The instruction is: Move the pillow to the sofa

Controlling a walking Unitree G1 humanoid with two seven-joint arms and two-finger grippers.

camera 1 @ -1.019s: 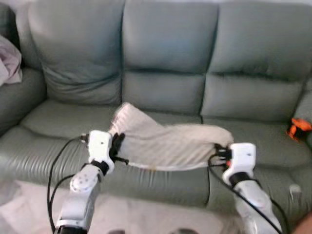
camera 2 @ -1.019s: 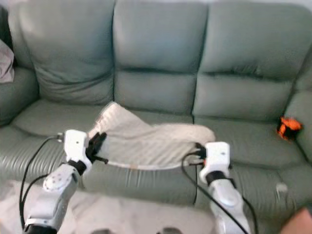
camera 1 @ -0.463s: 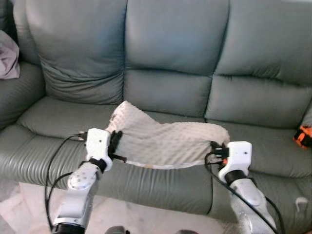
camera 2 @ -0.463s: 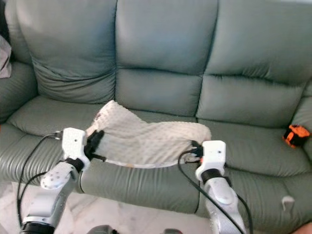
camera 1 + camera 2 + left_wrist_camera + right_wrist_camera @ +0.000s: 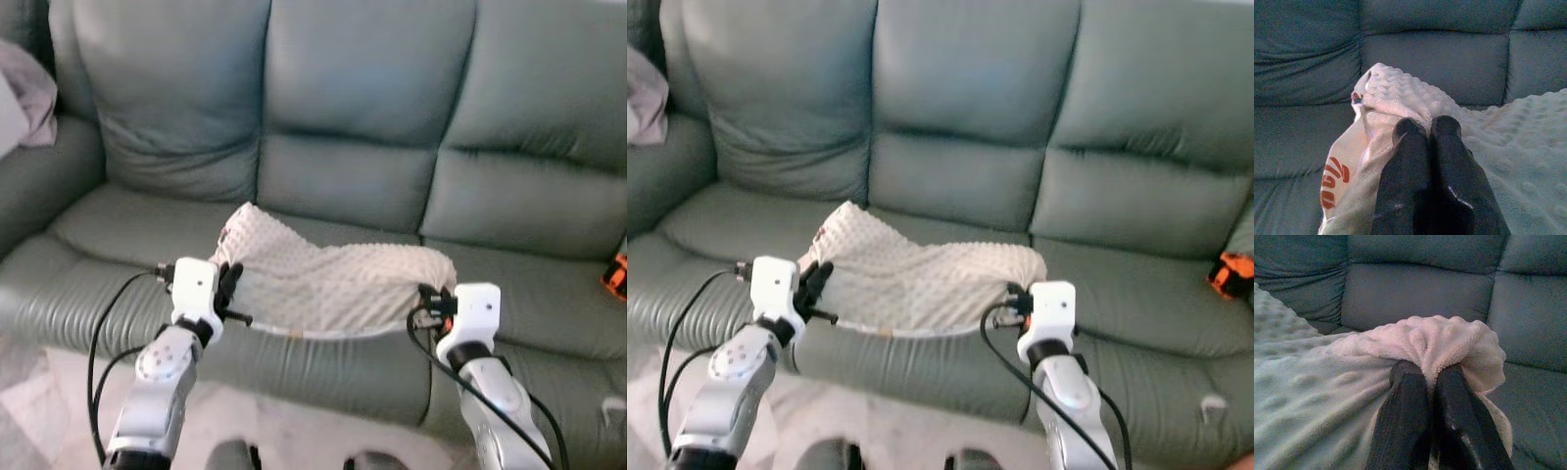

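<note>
A cream, bumpy-textured pillow (image 5: 328, 279) hangs stretched between my two grippers, just above the front of the grey-green sofa (image 5: 362, 117) seat. My left gripper (image 5: 230, 289) is shut on the pillow's left corner (image 5: 1381, 105), where a red-printed label shows. My right gripper (image 5: 428, 302) is shut on the fluffy right corner (image 5: 1449, 345). The pillow's middle sags toward the seat cushion; whether it touches I cannot tell.
A pinkish cloth (image 5: 29, 93) lies on the sofa's left armrest. An orange object (image 5: 616, 274) sits at the far right of the seat. Pale floor (image 5: 59, 392) shows below the sofa's front edge, with black cables trailing from both wrists.
The camera view has shifted slightly left and closer to the sofa. Both grippers still hold the pillow, now a little lower and nearer the seat cushion.
</note>
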